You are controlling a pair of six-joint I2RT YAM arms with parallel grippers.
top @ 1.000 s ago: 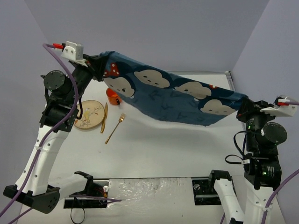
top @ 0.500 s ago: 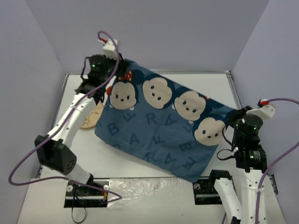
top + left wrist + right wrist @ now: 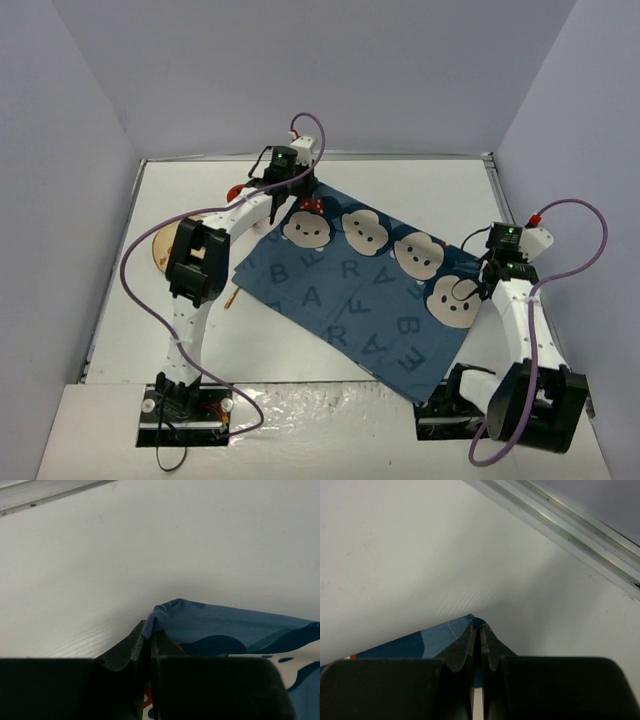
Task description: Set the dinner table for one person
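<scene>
A dark blue cloth (image 3: pixel 350 300) printed with letters and mouse faces lies spread at a slant on the white dinner table (image 3: pixel 200 345). My left gripper (image 3: pixel 308 190) is at the cloth's far left corner. The left wrist view shows it (image 3: pixel 150 629) shut on that blue corner (image 3: pixel 172 611), low over the table. My right gripper (image 3: pixel 487 265) is at the cloth's right corner. In the right wrist view it (image 3: pixel 480 626) is shut on the pinched tip of the cloth (image 3: pixel 435 636).
A round patterned plate (image 3: pixel 163 247) sits at the left, partly behind the left arm. A bit of an orange object (image 3: pixel 236 190) shows beside the left forearm. A gold utensil tip (image 3: pixel 232 298) pokes out from under the cloth's left edge. Lavender walls enclose the table.
Both arms came down. The cloth went from hanging stretched in the air to lying spread on the table, covering the fork and knife beside the plate.
</scene>
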